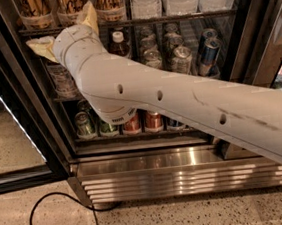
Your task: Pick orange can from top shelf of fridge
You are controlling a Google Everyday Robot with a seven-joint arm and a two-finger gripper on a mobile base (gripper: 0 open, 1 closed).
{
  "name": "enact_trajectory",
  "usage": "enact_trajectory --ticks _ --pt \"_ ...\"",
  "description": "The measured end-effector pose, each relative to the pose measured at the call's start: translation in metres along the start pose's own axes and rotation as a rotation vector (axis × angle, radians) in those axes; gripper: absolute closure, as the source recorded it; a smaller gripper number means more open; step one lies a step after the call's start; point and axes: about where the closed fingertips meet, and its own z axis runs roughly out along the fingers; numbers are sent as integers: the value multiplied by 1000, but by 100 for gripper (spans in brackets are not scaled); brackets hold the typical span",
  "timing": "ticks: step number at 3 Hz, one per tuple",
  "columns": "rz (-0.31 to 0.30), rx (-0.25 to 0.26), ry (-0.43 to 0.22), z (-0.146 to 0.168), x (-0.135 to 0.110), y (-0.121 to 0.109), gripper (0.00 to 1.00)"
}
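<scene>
The gripper [59, 25], fingers spread wide with nothing visibly held, hovers at the fridge's [187, 166] ten o'clock by the top shelf [171, 18], apparently to straddle the orange can [71, 5] at its one o'clock.

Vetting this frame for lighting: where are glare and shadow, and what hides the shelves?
Camera view: a bright light strip runs diagonally at left; the steel base panel carries pale reflections; the fridge interior is dim around the bottom cans; the arm crosses the middle of the frame; the claw sits upper left, at the top shelf.
</scene>
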Motion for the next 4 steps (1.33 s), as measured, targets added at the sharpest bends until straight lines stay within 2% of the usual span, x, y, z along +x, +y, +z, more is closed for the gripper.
enact_trajectory --ticks 1,2,3,4 --pt "0 44 4 0 0 -12 0" --pt "0 44 3 0 0 -12 0" --pt "-14 58 -30 3 -8 -7 0" --pt "-16 98 -81 10 -21 -2 0"
